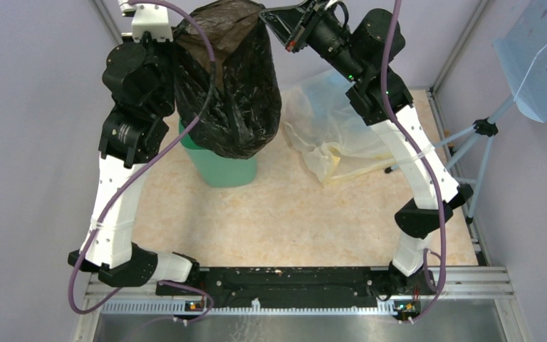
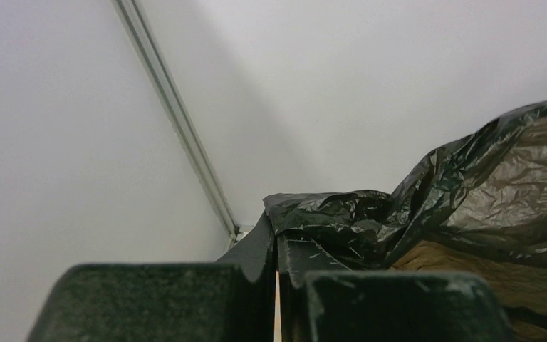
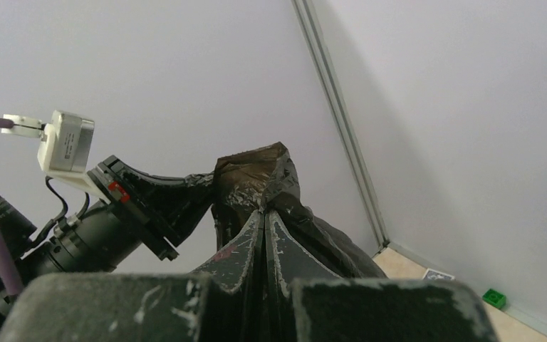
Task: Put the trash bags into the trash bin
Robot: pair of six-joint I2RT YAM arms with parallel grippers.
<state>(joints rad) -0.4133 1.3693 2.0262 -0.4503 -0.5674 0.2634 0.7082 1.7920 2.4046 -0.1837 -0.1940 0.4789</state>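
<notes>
The black trash bag (image 1: 231,78) hangs open-mouthed between both grippers, high above the table, its bottom draped over the mint-green trash bin (image 1: 221,167) at the back left. My left gripper (image 1: 178,32) is shut on the bag's left rim; the wrist view shows its fingers pinching the crinkly black plastic (image 2: 342,214). My right gripper (image 1: 267,16) is shut on the bag's right rim, the plastic (image 3: 256,178) bunched at its fingertips. The bin is mostly hidden behind the bag.
A big translucent yellowish plastic bag (image 1: 331,128) lies on the table right of the bin. A tripod with a perforated light-blue panel (image 1: 541,57) stands at the right edge. A small green block (image 3: 495,298) sits by the back wall.
</notes>
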